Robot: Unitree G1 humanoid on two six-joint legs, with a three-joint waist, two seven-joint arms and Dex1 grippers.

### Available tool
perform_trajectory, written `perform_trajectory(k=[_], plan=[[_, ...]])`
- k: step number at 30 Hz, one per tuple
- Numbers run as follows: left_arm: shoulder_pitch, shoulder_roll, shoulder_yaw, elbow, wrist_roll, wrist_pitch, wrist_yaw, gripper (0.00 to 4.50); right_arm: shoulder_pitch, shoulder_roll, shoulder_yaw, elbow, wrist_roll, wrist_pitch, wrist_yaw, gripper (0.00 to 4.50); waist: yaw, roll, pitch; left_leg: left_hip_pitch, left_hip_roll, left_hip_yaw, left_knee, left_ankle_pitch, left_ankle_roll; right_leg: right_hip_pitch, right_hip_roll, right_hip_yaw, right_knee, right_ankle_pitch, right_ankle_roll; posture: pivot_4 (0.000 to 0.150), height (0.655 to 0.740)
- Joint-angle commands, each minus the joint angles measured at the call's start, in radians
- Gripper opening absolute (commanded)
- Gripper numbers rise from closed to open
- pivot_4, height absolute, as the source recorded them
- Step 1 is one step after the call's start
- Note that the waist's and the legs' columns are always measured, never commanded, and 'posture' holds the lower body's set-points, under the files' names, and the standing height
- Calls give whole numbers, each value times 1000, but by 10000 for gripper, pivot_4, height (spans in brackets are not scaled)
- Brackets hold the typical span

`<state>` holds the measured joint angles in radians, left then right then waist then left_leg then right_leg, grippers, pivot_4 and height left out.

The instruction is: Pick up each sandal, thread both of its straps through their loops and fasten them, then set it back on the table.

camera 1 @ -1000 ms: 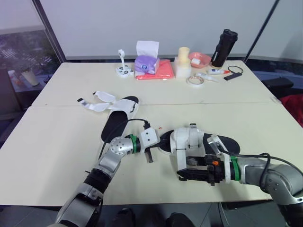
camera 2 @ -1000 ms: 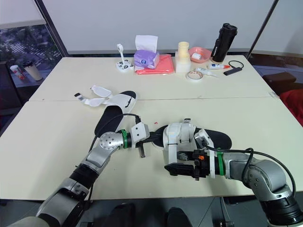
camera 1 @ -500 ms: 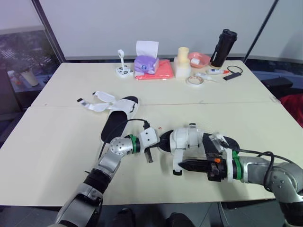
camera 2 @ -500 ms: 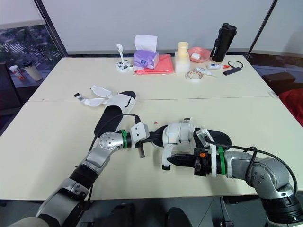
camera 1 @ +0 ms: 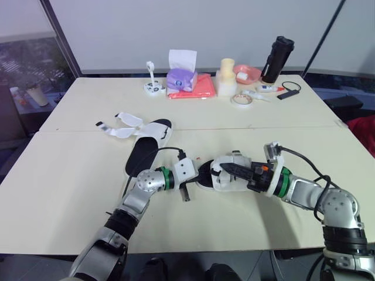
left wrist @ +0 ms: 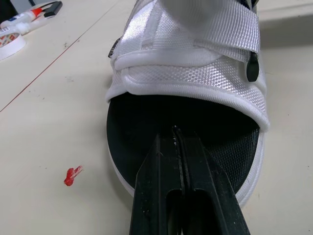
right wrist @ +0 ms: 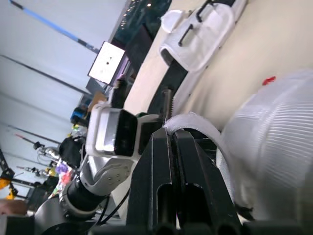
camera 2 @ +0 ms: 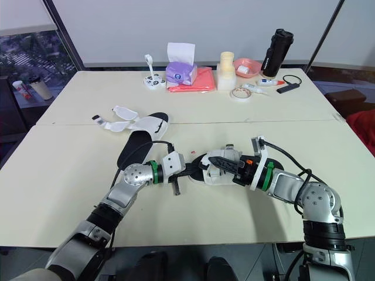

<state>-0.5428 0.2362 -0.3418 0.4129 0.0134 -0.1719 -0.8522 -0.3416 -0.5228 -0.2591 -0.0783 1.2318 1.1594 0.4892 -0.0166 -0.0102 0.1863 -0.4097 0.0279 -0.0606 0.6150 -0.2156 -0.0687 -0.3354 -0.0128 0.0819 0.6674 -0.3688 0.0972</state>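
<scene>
**Gripper status: right closed on a strap, left closed at the toe**

Right gripper [camera 1: 227, 168]: fingers closed. By the right wrist view they pinch the free end of a white strap [right wrist: 195, 122], which arcs off the tips and over the upper. Left gripper [left wrist: 177, 134]: fingers pressed together with nothing between them, tips on the black insole at the toe. I judge it is pinning the sandal [camera 1: 225, 182] down.

Location: the sandal lies flat on the worktop [camera 1: 70, 193], directly between my two grippers. Its long axis runs across me, toe toward my left gripper, heel toward my right arm. My right gripper reaches along that axis from the heel side and sits on top of the upper. The strap and its loop therefore fall to the right arm, and the left is placed only to hold. Whether the strap has gone through its loop I cannot tell.

Surroundings: the other sandal [camera 1: 153, 127] lies farther back, beyond my left arm, with its straps splayed loose. It is well apart from the work, and the left arm is the nearer to it. A tissue box [camera 1: 181, 75], red cloth [camera 1: 204, 86], tape roll [camera 1: 240, 100] and black bottle [camera 1: 276, 58] stand toward the far edge, out of the way. Nothing obstructs either gripper.
</scene>
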Motion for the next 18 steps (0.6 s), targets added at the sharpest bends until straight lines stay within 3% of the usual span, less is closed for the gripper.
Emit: perform_trajectory(k=[1, 8, 11, 18], plan=[[45, 21, -35, 64, 52, 24, -6, 0, -15, 19, -44, 18, -29, -41, -62, 9094, 0, 0, 0, 0, 0, 0, 0, 0, 0, 0, 0, 0, 0, 0, 0, 1500, 7400], [38, 19, -36, 70, 49, 22, -2, 0, -32, 17, -50, -18, -60, -64, -94, 44103, -2, -1, -5, 1, 0, 0, 1, 0, 0, 1, 0, 0, 1, 0, 0, 1500, 7400], [33, 18, -36, 75, 48, 21, -2, 0, -79, -29, -47, -38, -95, -97, -51, 44680, -2, 0, -6, 1, 0, 0, 1, 0, 0, 1, 0, 0, 1, 0, 0, 1500, 7400], [19, 13, -36, 96, 49, 14, -6, 0, -234, -192, 186, -58, -434, -359, 226, 44680, -1, 1, -6, 1, 0, 0, -1, 0, 0, -1, 1, 0, 0, 0, 0, 1500, 7400]])
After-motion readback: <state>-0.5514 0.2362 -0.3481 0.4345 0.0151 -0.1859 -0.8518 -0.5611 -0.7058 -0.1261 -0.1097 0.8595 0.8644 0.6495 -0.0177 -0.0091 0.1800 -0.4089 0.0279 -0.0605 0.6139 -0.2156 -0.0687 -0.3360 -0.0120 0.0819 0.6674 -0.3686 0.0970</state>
